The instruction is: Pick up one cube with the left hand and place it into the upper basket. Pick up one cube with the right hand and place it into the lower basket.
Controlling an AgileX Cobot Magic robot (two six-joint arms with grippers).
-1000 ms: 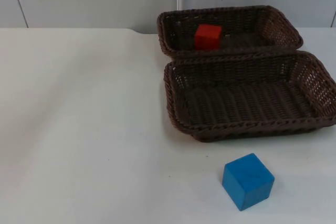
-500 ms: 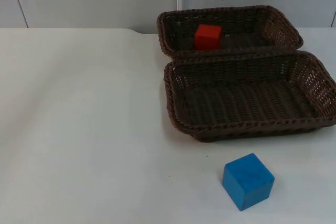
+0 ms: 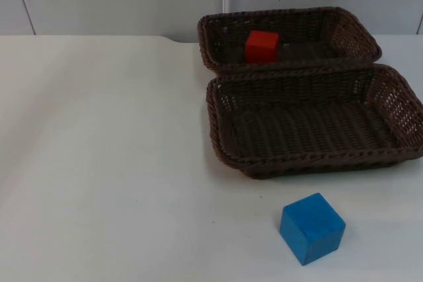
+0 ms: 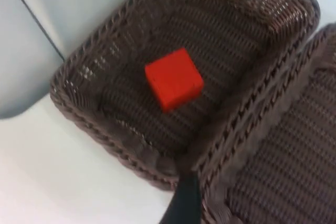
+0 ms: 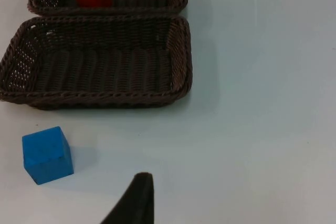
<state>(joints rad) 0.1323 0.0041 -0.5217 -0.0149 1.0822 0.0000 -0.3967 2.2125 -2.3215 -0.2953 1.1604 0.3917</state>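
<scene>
Two cubes are seen: one red cube [image 3: 262,46] lying inside the upper basket [image 3: 357,32], and one blue cube [image 3: 311,228] resting on the white worktop [image 3: 106,163] at the lower right of the top view, below the empty lower basket [image 3: 404,111]. The two baskets are set touching, rim to rim. A fingertip of the left end effector [image 4: 182,203] is seen above the upper basket's rim and one of the right end effector [image 5: 135,199] above the worktop near the blue cube; whether either is open or closed cannot be told.

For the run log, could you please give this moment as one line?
red cube: in upper basket | blue cube: on table | lower basket: empty
</scene>
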